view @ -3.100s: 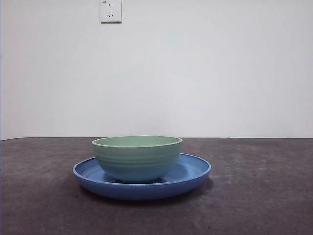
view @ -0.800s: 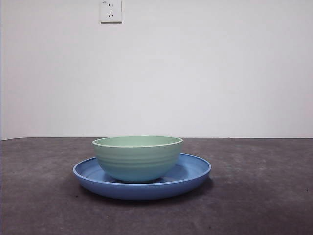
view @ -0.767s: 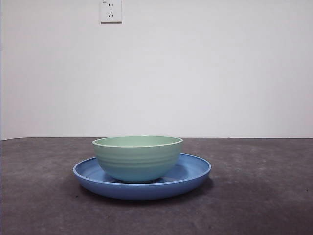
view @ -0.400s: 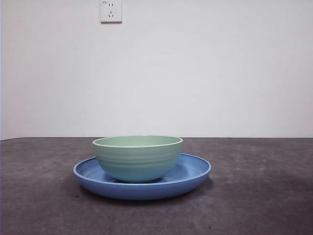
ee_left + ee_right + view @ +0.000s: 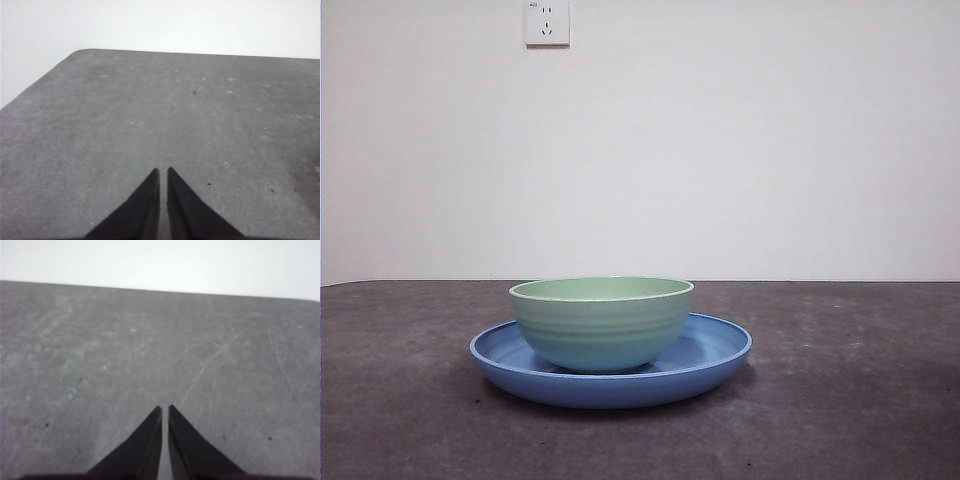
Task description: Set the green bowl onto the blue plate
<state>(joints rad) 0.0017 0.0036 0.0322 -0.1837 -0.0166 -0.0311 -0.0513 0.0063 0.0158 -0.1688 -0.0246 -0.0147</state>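
The green bowl (image 5: 601, 322) stands upright inside the blue plate (image 5: 715, 352) in the front view, a little left of the plate's middle. No arm shows in that view. My left gripper (image 5: 163, 172) is shut over bare grey table, with neither bowl nor plate in its wrist view. My right gripper (image 5: 165, 410) is also shut above bare table, with nothing between its jaws.
The dark grey table (image 5: 850, 400) runs back to a white wall with a socket (image 5: 546, 22) high up. In the left wrist view the table's rounded corner (image 5: 80, 52) and far edge show.
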